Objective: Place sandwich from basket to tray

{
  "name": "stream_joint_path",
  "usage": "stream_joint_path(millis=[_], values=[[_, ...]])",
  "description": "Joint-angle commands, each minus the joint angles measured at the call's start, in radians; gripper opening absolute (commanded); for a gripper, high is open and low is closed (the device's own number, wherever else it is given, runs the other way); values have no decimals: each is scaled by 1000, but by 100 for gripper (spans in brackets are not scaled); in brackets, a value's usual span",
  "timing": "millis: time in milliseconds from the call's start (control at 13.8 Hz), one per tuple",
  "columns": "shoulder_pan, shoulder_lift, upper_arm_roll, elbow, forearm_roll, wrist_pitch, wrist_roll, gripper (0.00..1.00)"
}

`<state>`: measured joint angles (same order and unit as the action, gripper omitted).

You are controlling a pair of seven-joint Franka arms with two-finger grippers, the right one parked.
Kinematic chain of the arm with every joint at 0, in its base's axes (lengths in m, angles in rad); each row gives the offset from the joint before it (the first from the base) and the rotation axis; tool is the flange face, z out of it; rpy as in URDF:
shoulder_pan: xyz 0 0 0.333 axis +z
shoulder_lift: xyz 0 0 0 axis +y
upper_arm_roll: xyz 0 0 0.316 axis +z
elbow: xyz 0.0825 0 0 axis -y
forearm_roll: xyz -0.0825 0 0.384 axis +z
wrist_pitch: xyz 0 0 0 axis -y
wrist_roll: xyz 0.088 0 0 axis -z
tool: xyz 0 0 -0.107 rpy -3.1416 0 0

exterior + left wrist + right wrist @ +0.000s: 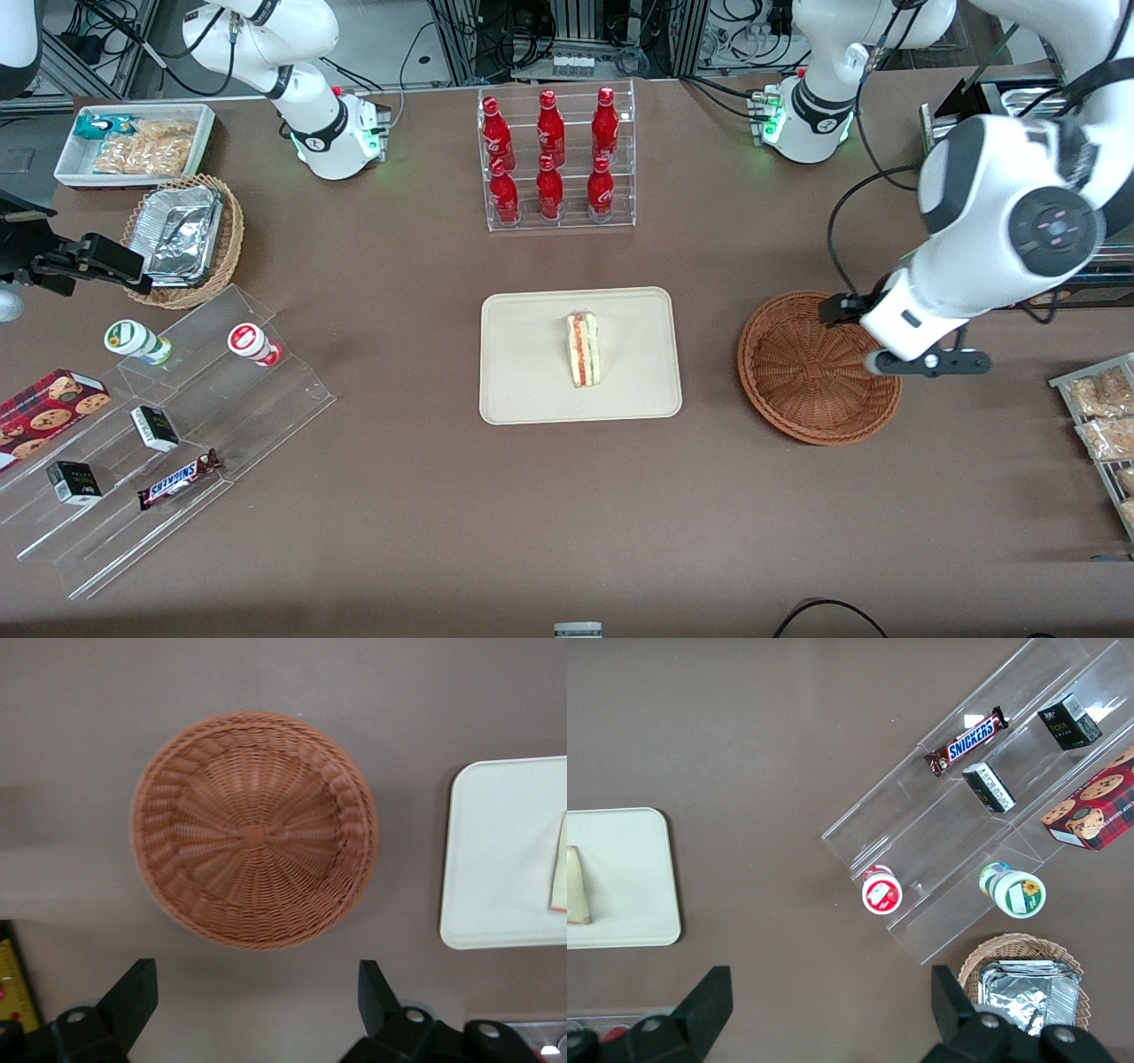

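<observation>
Front view: the sandwich (583, 349) lies on the tray (532, 390), well apart from the gripper (257, 992), whose fingers (131, 997) hang spread wide and hold nothing, above the basket (802, 416).

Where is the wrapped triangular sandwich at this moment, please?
The triangular sandwich with red and green filling lies near the middle of the flat cream-beige tray, beside the empty reddish-brown wicker basket; the open claw hovers above that basket.

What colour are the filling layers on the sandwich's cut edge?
Red and green, between pale bread, on the sandwich; front view shows it best. The gripper hangs open above the basket.
</observation>
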<state>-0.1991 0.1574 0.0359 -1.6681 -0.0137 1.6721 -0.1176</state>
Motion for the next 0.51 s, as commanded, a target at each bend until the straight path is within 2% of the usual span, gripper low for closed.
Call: stream_joint_path(millis=[0,217,434], values=[[177,-87,-138,-3,1,-63,56,100],[315,-131,-253,10,36,-87,56,100],[334,-160,-255,28,44,-126,55,100]])
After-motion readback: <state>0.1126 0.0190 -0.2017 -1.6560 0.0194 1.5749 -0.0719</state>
